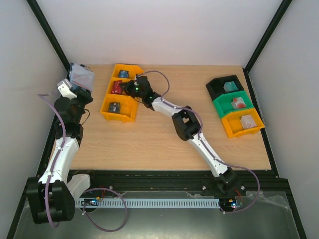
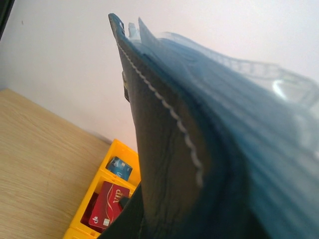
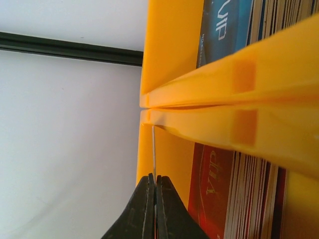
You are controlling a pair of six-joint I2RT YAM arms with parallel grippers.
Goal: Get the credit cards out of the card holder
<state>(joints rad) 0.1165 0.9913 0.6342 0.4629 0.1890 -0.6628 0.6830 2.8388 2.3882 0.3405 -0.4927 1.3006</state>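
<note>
We start at the near side of the table [image 1: 164, 137], where the orange bin [image 1: 234, 131] on the right holds a pale, boxy thing too small for us to name. Behind it, the green bin [image 1: 219, 106] carries something red and white, and the black bin [image 1: 215, 87] holds a teal block.

Over on the left, the yellow bin [image 1: 122, 118] has three compartments. There's a dark card [image 1: 114, 106] in the near one, a red card [image 1: 116, 87] in the middle and a blue card [image 1: 123, 74] in the far one. The right gripper [image 1: 134, 88] sits at the bin's right rim, level with the middle compartment. From its wrist camera we see the fingers pressed tight together near the yellow divider. A hair-thin pale line runs up from between their tips, and we cannot tell whether it is a card seen edge-on or a seam in the bin wall.

Farthest back on the left, the left gripper [image 1: 77, 87] is clamped on the card holder [image 1: 82, 74]. It holds it up off the table, left of the yellow bin. Its own camera is swamped by the holder: a dark navy cover with white stitching, and a fan of clear blue-tinted sleeves spread open. The fingers are hidden there, and we cannot make out whether any card sits in the sleeves.
</note>
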